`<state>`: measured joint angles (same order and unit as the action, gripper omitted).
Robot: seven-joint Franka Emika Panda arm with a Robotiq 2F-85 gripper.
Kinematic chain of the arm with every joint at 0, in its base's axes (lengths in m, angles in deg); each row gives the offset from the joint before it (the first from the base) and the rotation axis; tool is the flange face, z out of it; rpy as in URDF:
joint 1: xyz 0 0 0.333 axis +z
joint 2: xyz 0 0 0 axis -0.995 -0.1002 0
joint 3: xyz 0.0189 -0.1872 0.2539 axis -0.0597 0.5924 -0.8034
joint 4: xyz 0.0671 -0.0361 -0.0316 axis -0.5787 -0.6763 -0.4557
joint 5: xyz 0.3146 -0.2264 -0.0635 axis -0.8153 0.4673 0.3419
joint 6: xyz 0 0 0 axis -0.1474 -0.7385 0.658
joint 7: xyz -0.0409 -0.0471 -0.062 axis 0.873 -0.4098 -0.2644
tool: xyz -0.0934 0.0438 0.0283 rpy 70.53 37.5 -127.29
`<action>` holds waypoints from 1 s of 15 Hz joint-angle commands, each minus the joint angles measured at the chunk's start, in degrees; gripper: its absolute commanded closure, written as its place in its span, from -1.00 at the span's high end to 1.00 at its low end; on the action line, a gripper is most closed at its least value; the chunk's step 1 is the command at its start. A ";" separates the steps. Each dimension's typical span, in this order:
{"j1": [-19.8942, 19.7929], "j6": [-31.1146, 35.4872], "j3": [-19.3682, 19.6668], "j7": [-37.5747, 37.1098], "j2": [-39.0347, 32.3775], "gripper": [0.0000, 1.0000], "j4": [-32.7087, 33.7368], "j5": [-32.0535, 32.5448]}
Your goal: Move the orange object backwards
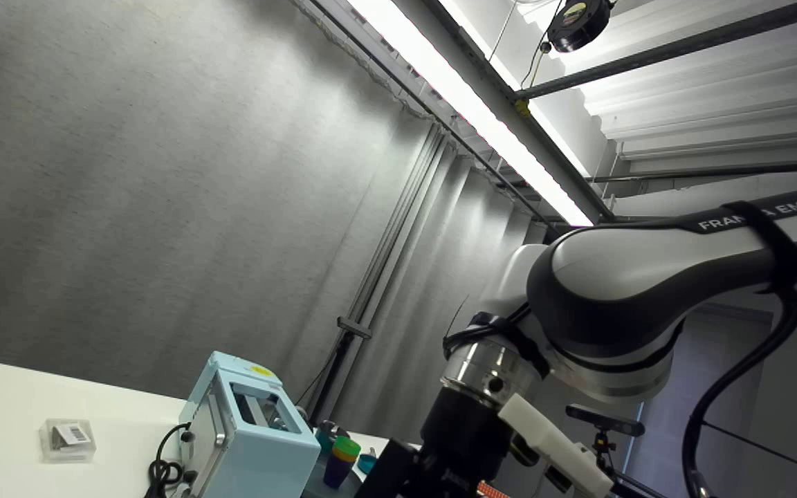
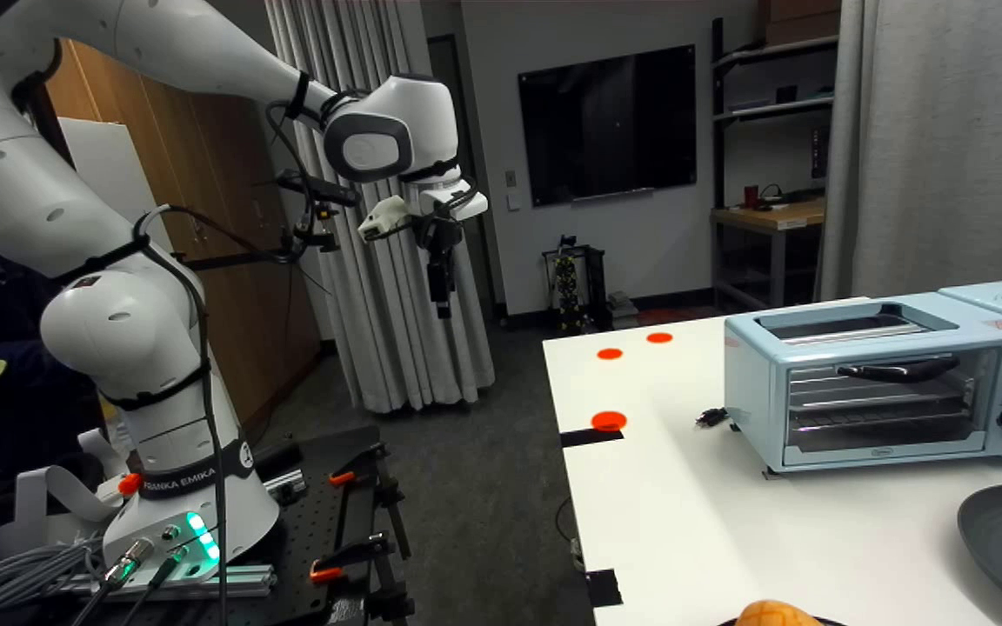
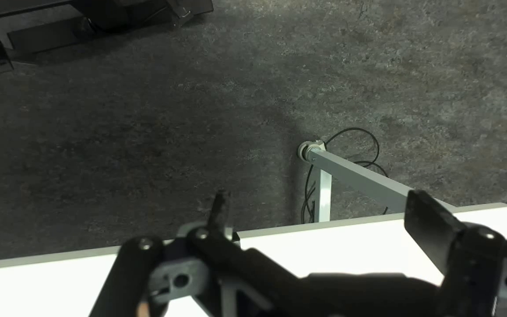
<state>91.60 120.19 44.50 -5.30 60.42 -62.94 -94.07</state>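
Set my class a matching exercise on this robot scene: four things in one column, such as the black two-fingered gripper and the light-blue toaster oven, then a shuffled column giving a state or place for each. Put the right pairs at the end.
Column one
1. Black two-fingered gripper
2. Light-blue boxy toaster oven
3. Orange rounded object
4. Clear rectangular plastic box

Column two
A. Rounded top alone shows, at the bottom edge of an exterior view
B. Jaws standing wide apart
C. White label visible on or inside it
D. Glass door closed

Right pairs
1-B; 2-D; 3-A; 4-C
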 commanded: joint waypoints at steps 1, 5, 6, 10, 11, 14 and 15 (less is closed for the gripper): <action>-0.28 -0.16 -0.24 0.08 0.03 1.00 0.07 -0.08; -0.01 -1.09 0.04 0.10 -0.02 1.00 0.25 -0.93; 0.05 -1.18 0.13 0.49 -0.04 1.00 0.28 -0.91; -0.16 -0.55 -0.11 0.42 -0.01 1.00 0.15 -0.26; -0.28 -0.17 -0.24 0.14 0.03 1.00 0.06 -0.08; -0.28 -0.17 -0.24 0.14 0.03 1.00 0.06 -0.08; -0.28 -0.17 -0.23 0.14 0.03 1.00 0.06 -0.08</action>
<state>91.60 120.18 44.50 -5.23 60.42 -62.96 -94.07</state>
